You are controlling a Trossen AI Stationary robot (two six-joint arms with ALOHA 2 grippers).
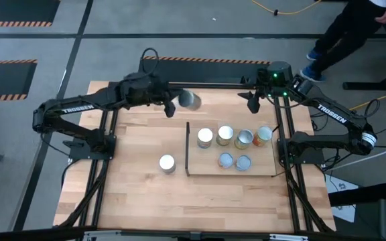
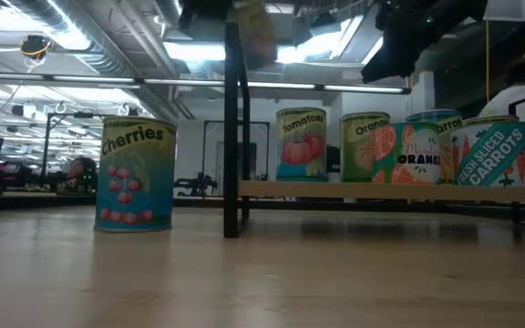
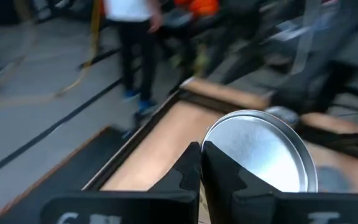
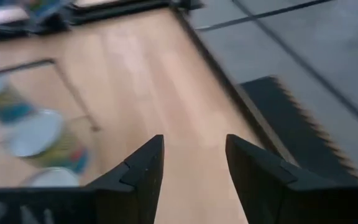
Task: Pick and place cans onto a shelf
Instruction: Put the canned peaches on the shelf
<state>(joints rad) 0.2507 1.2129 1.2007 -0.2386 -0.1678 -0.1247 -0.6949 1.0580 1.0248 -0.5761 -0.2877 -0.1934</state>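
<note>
My left gripper point(image 1: 171, 106) is high over the table's far middle, shut on a can point(image 1: 189, 100) that shows blurred at the top of the low view point(image 2: 250, 27). Several cans point(image 1: 224, 135) stand upright on the shelf point(image 1: 263, 167), a light board with a thin dark upright panel point(image 1: 187, 148) along its left edge. A Cherries can point(image 1: 167, 163) stands on its base on the tabletop left of that panel. My right gripper point(image 1: 253, 102) hangs open over the table's far right, with nothing between its fingers point(image 4: 143, 171). My left gripper pinches the can at the rim point(image 3: 207, 144) of its round silver end, the two fingers shut close together there. One finger point(image 3: 225, 171) lies over the silver face, the other outside the wall. The fingers come nearly level. The can is lifted clear of the table.
Dark frame rails point(image 1: 106, 167) run along the table's left and right sides. Bare wood lies near the front edge point(image 1: 179, 207). A person point(image 1: 354, 33) stands on the floor beyond the table's far right corner.
</note>
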